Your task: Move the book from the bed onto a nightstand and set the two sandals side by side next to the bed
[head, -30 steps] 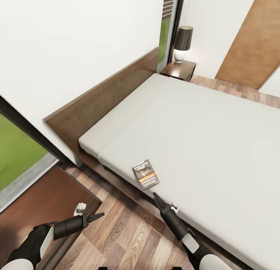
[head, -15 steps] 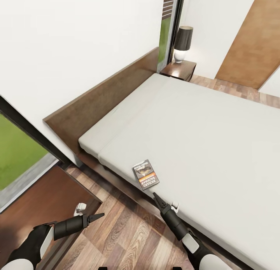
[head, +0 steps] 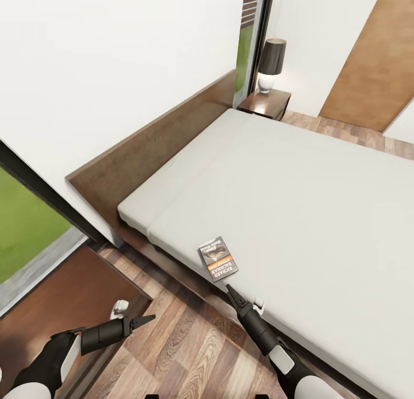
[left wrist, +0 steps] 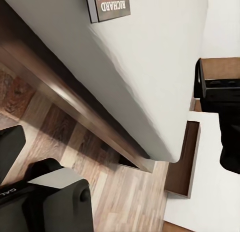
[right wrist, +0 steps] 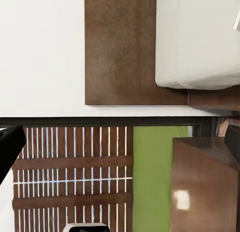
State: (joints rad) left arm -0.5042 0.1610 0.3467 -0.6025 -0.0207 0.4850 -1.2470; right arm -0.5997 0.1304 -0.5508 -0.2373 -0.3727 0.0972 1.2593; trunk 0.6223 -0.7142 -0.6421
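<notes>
One book (head: 218,259) lies on one bed (head: 322,203), with two nightstands (head: 265,103) (head: 52,307), one lamp (head: 270,64), one door (head: 376,60) and two grippers (head: 229,288) (head: 148,318)

Head cam sits high and looks steeply down across the bed (head: 299,192), toward the far corner with the lamp (head: 270,62). Both arms poke in at the bottom edge.

Left wrist cam is low and close, just off the bed's (left wrist: 150,56) side rail over the wood floor (left wrist: 60,137); it catches the book (left wrist: 107,4) too, same as the head cam (head: 218,259).

Right wrist cam faces the headboard (right wrist: 120,46) and the window (right wrist: 155,177), which the head view shares.
</notes>
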